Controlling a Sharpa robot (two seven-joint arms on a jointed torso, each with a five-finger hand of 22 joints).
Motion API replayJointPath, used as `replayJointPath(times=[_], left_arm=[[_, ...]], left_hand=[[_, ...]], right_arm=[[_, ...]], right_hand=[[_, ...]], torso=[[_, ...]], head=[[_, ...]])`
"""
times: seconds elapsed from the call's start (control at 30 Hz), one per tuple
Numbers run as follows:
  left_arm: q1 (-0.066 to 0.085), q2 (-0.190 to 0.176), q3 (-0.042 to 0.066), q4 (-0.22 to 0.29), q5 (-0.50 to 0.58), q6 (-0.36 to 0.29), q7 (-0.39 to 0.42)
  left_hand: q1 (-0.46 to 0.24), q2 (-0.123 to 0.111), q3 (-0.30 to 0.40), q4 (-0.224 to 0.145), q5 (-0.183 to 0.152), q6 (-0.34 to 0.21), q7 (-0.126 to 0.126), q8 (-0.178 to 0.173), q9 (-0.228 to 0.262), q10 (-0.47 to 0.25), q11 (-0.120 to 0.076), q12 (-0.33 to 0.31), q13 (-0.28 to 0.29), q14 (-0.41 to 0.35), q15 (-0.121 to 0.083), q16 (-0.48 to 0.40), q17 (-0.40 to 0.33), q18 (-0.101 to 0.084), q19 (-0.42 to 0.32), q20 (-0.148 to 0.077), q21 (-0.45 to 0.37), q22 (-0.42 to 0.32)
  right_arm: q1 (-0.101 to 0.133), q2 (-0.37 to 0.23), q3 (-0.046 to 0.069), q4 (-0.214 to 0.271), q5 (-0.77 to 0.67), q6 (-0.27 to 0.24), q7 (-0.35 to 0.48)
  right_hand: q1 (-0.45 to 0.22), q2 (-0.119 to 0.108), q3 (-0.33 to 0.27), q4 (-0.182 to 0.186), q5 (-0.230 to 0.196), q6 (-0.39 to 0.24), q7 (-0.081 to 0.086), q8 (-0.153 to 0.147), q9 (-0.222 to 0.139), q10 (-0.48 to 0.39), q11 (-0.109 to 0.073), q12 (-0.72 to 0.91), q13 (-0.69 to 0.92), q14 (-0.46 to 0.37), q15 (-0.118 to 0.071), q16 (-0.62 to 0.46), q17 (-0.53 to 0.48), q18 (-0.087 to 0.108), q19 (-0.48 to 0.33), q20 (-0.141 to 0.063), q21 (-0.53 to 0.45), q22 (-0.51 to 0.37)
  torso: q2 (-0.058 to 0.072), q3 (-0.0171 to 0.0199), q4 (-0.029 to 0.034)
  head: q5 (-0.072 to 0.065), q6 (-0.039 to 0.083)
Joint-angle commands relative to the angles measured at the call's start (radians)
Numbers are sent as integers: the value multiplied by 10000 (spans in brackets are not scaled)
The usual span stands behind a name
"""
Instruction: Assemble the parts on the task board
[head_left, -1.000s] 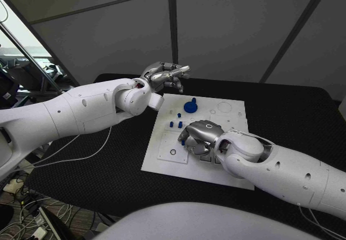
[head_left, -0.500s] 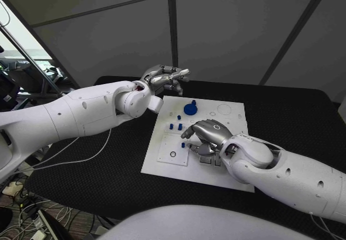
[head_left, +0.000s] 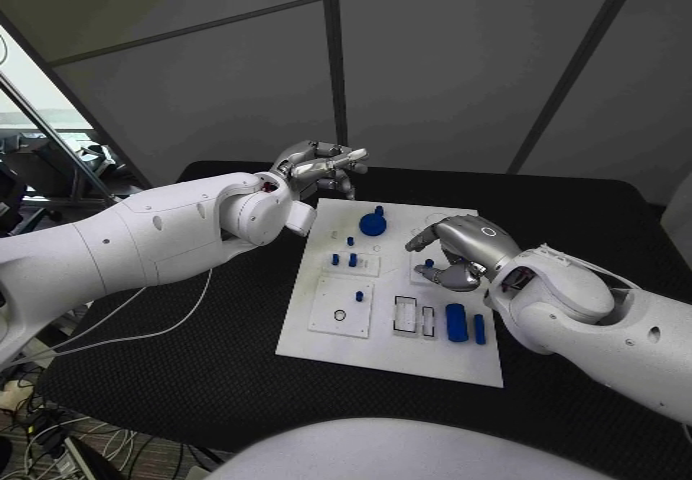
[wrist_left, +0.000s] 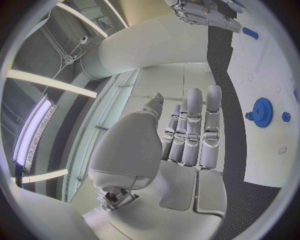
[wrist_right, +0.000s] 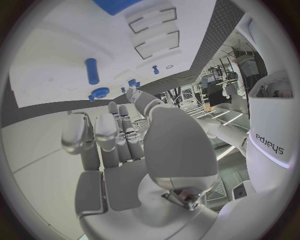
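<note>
Task board (head_left: 325, 335): flat white rectangular plate, matte, lying in the middle of the black table (head_left: 173, 380), whose surface shows a fine woven texture; shallow rectangular recesses outlined in dark line near the board's near edge. Parts: one blue toothed gear (head_left: 374, 224) near the far edge; several small blue pegs (head_left: 351, 259) standing upright toward the left edge; two elongated blue bars (head_left: 456, 322) lying side by side near the right edge. Left hand (head_left: 320, 164): silver, metallic, segmented, held above the table beyond the board's far left corner, fingers straight and side by side, holding nothing. Right hand (head_left: 459, 252): same make, over the board's right half, fingers curled loosely, nothing visibly held. Writing: "sharpa" printed on the white arm casing (wrist_right: 270, 142) in the right wrist view.
</note>
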Motion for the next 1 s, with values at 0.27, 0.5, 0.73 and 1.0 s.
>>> replayJointPath(times=[0.27, 0.5, 0.73, 1.0], left_arm=[[20, 38, -31, -28, 52, 144, -10], [20, 30, -39, -64, 52, 134, -19], [21, 34, -41, -97, 52, 126, -23], [21, 22, -41, -101, 52, 123, -33]], left_hand=[[81, 21, -73, -15, 5, -85, -16, 42, -12, -88, 9, 48, -6, -27, 45, -57, -13, 410, 2, 47, -42, -22], [81, 21, -73, -15, 5, -85, -16, 42, -12, -88, 9, 48, -6, -27, 45, -57, -13, 410, 2, 47, -42, -22], [87, 28, -79, -17, 6, -87, -15, 46, -11, -92, 9, 53, -6, -28, 46, -58, -15, 410, 3, 48, -45, -26], [88, 33, -85, -16, 6, -88, -15, 48, -10, -94, 10, 57, -5, -29, 47, -58, -17, 410, 4, 49, -48, -28]], right_arm=[[159, -199, 66, -231, 88, 1444, -540], [169, -67, 66, -326, 100, 1925, -557], [171, 131, 61, -571, 104, 2094, -584], [171, 301, 55, -774, 91, 2179, -632]], right_hand=[[-22, -23, -145, 22, -36, -129, 4, -25, -2, -193, 2, 110, -24, -78, 42, -89, -119, 128, -148, -7, -132, -92], [9, 43, -202, 56, -43, -28, -11, 24, 25, -156, -18, 267, -8, -87, 31, -86, -173, 135, -161, -11, -172, -124], [95, 164, -164, 70, -72, 53, -16, 38, 36, -21, -46, 471, 1, -58, 2, -31, -173, 121, -92, -32, -137, -78], [214, 329, 7, 83, -97, 288, -4, 94, 63, 232, -83, 698, -17, 27, -34, 106, -95, 82, 74, -71, -19, 56]], torso=[[20, 7, 42], [34, -2, 31], [21, -2, 53], [25, 6, 28]], head=[[-149, 92], [-141, 100], [-152, 86], [-136, 72]])
